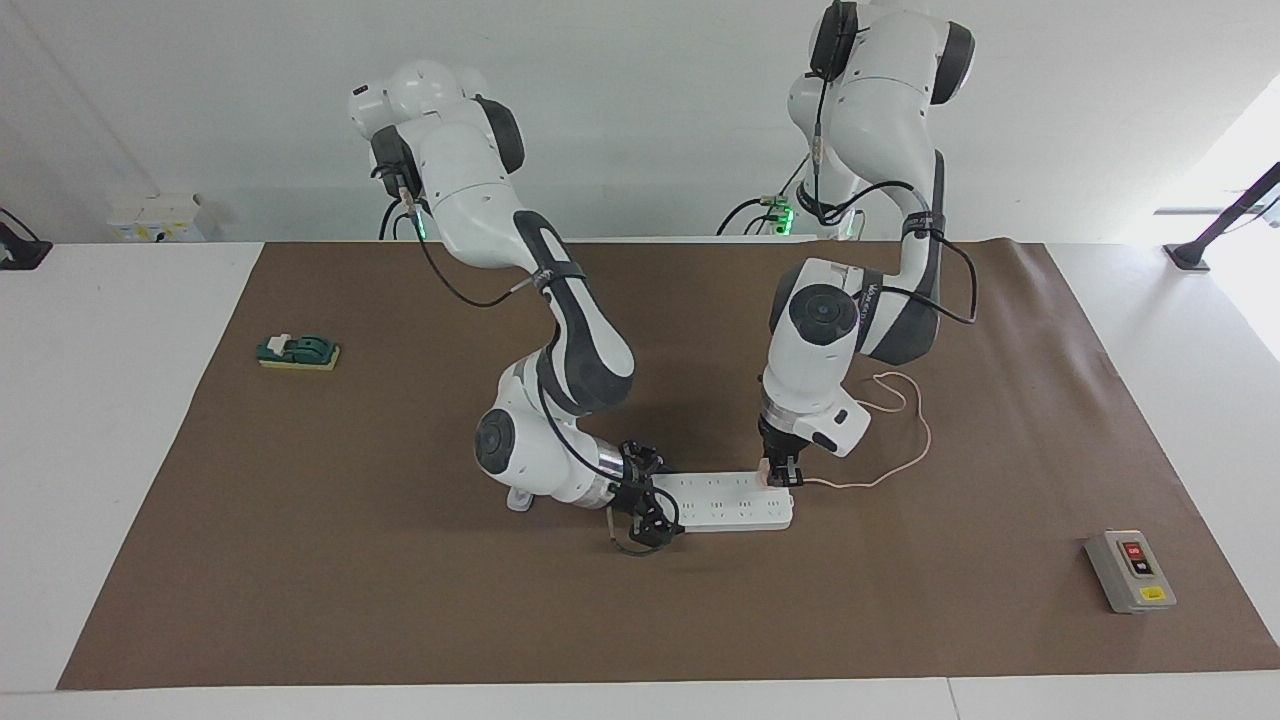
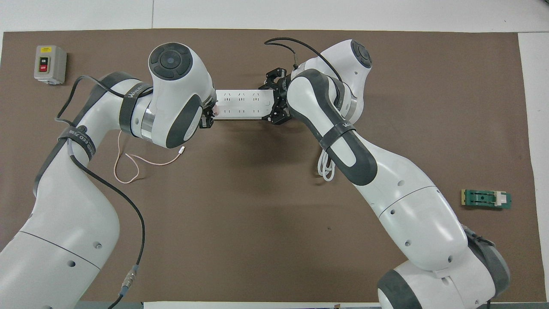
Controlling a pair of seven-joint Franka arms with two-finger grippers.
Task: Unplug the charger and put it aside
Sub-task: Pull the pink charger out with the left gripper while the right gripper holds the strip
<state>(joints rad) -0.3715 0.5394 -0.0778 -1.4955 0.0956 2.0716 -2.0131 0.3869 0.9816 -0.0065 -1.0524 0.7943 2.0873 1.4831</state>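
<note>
The charger [image 1: 765, 472] is sitting plugged into the power strip [image 1: 725, 501] at the strip's end toward the left arm, and it is being gripped between the fingers of the left gripper [image 1: 779, 478], which is pointed straight down onto it. Its thin pink cable [image 1: 893, 452] is lying in loose loops on the brown mat [image 1: 300, 520], trailing toward the robots and the left arm's end of the table. The other end of the strip is being pinned by the right gripper [image 1: 645, 515], whose fingers are set around the strip's end; in the overhead view [image 2: 276, 103] the black fingers are seen straddling it. The step in hand is judged to be the pull itself. For it to be done well, the charger should be drawn straight up along the line of its prongs, without twisting, while the strip is being held firmly down so that it is not lifted with the plug. Slack in the cable looks ample, so no snagging is expected, though the loops should be watched as the charger is carried to bare mat well apart from the strip. A grey switch box [image 1: 1131, 571] and a green block [image 1: 298, 351] are lying far from the work.
</note>
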